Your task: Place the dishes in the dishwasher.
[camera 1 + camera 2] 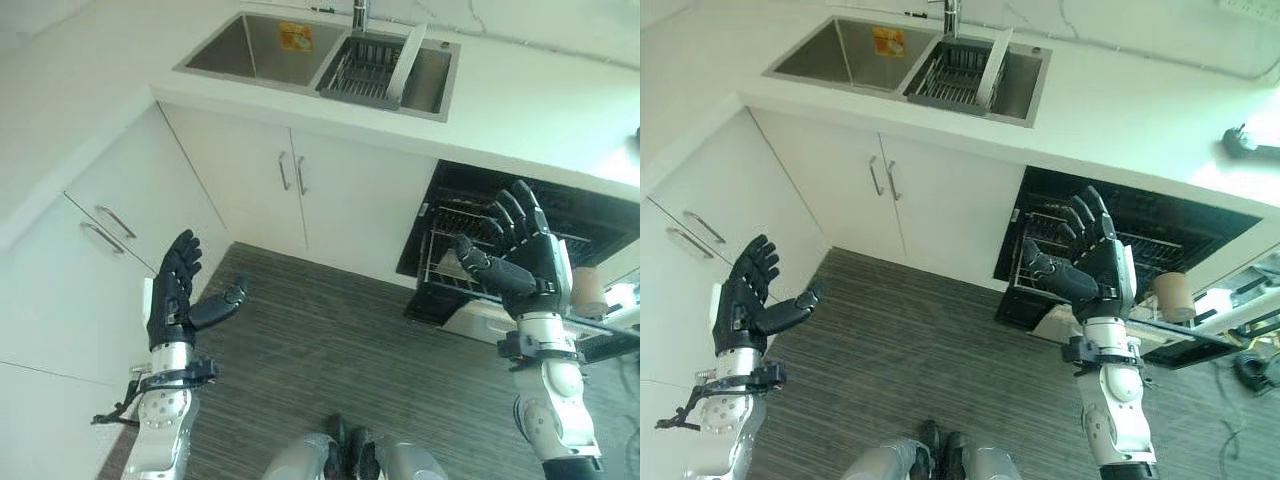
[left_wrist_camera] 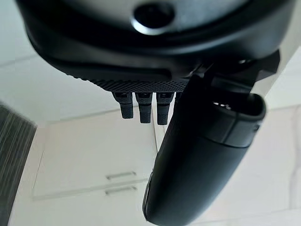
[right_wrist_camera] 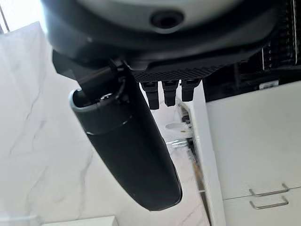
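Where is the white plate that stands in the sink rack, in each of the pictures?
Left eye view: the plate leans in the rack, top centre.
Right eye view: the plate sits top centre, slightly further left.
Left wrist view: cabinets and hand; no plate.
Right wrist view: none either.
Shared landmark: the sink.

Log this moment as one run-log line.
left hand: open, empty | right hand: open, empty | white plate: upright in steel sink rack | black dishwasher: open

Bright, even daylight washes the white countertop (image 1: 560, 110) almost featureless, strongest toward the right; the open dishwasher (image 1: 520, 235) stays a dark cavity; the wrist views' thumbs (image 2: 202, 160) look soft, perhaps out of focus.
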